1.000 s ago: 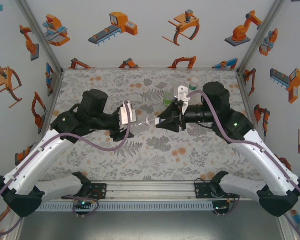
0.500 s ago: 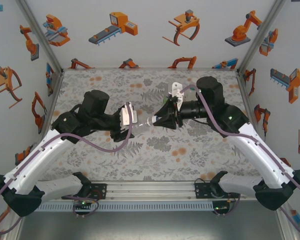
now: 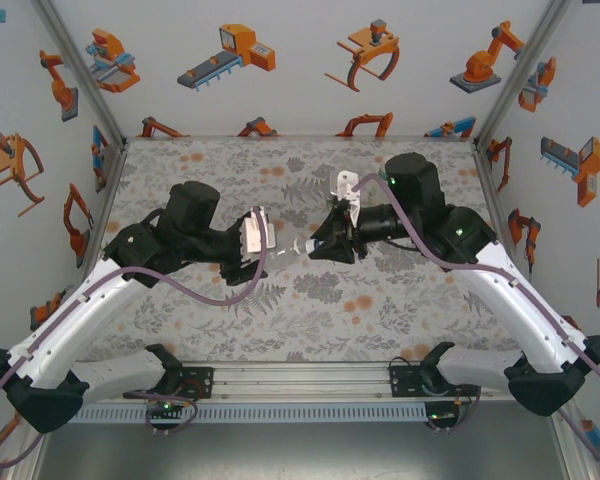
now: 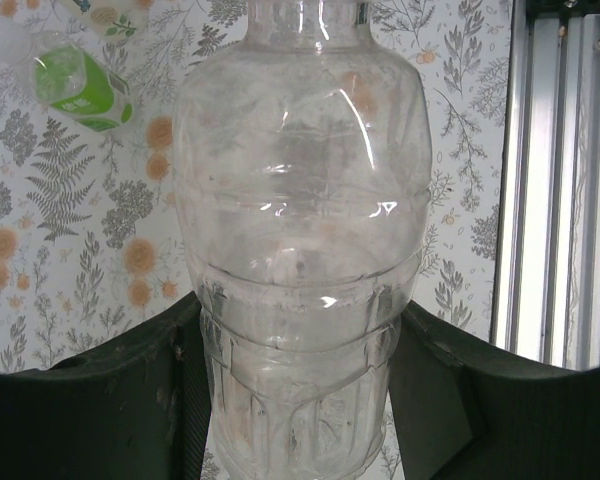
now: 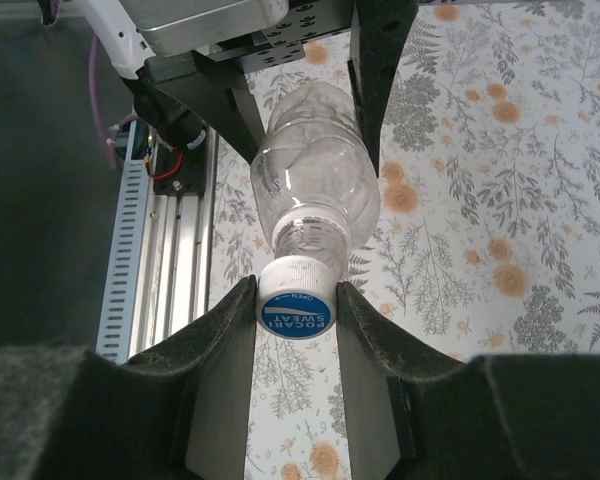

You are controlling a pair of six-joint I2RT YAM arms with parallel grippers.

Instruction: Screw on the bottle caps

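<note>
**Cap meets neck between two grippers, above the table**

The flat table with the grey floral print (image 3: 310, 310) lies below both sets of jaws, and nothing the arms hold touches it. The black-and-white left arm (image 3: 110, 290) and right arm (image 3: 510, 290) reach inward so that their wrists face each other. This lines up the two parts on one axis for threading.

The left gripper (image 4: 295, 400) has its dark jaws clamped on the ribbed lower body of a plain clear plastic bottle (image 4: 300, 200). The bottle lies on its side, base toward the wrist and neck pointing out past the fingertips toward the other arm. I judge this to be the anchoring grip, holding the body fixed while the other side turns.

The right gripper (image 5: 297, 330) pinches a white round plastic screw cap (image 5: 297, 305) between its jaws, one pad on each side of the ridged rim. The cap's blue printed top faces back toward the wrist.

The bottle is unlabelled, crumpled at the shoulder, and looks empty. Its threaded neck sits in the mouth of the cap just beyond the right fingertips. How far the threads have caught cannot be told.

A second clear plastic bottle with a green label band (image 4: 80, 85) lies on the table well beyond the left jaws, untouched.
</note>
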